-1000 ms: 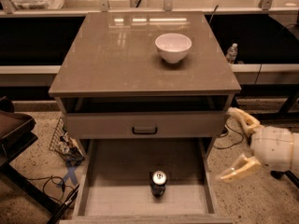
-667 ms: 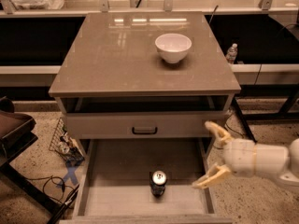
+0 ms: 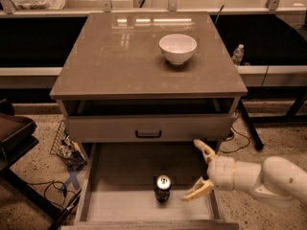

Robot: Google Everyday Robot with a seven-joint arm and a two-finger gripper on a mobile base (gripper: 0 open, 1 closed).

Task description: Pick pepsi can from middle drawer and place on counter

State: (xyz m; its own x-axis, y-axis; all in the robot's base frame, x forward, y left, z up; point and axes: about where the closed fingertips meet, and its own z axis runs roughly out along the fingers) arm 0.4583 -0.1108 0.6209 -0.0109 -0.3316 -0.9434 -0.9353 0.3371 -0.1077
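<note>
The pepsi can (image 3: 162, 188) stands upright on the floor of the open middle drawer (image 3: 120, 195), near its front middle, silver top showing. My gripper (image 3: 196, 169) reaches in from the right over the drawer's right part, fingers spread open and empty, one fingertip (image 3: 197, 143) up near the drawer front above, the other (image 3: 188, 197) low, just right of the can and apart from it. The counter (image 3: 115, 56) is the glossy grey-brown top of the cabinet.
A white bowl (image 3: 177, 48) sits on the counter at back right. A closed drawer front with a dark handle (image 3: 148, 134) is above the open drawer. A water bottle (image 3: 237, 54) stands behind right. Cables and clutter (image 3: 64, 152) lie on the floor at left.
My gripper has moved left from outside the cabinet's right side into the space over the drawer, closer to the can. The can has not moved.
</note>
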